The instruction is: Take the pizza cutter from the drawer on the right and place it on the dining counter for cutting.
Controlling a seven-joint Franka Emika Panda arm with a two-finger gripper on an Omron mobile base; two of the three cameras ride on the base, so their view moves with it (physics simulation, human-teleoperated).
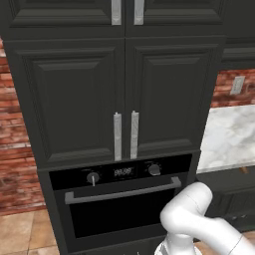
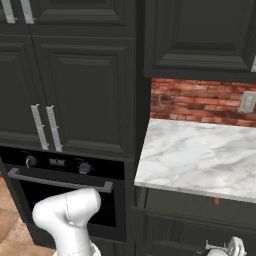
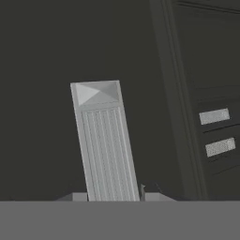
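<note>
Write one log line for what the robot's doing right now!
phase: opening drawer | gripper: shut on ribbed silver handle | pizza cutter: unseen | nearby: oven, marble counter

A ribbed silver drawer handle [image 3: 104, 143] rises tilted from the bottom of the view, its flat bevelled end uppermost, clamped between the closed gripper [image 3: 114, 194] against a dark cabinet front [image 3: 42, 93]. To the right, two short silver handles [image 3: 214, 116] sit on dark panelled doors
</note>
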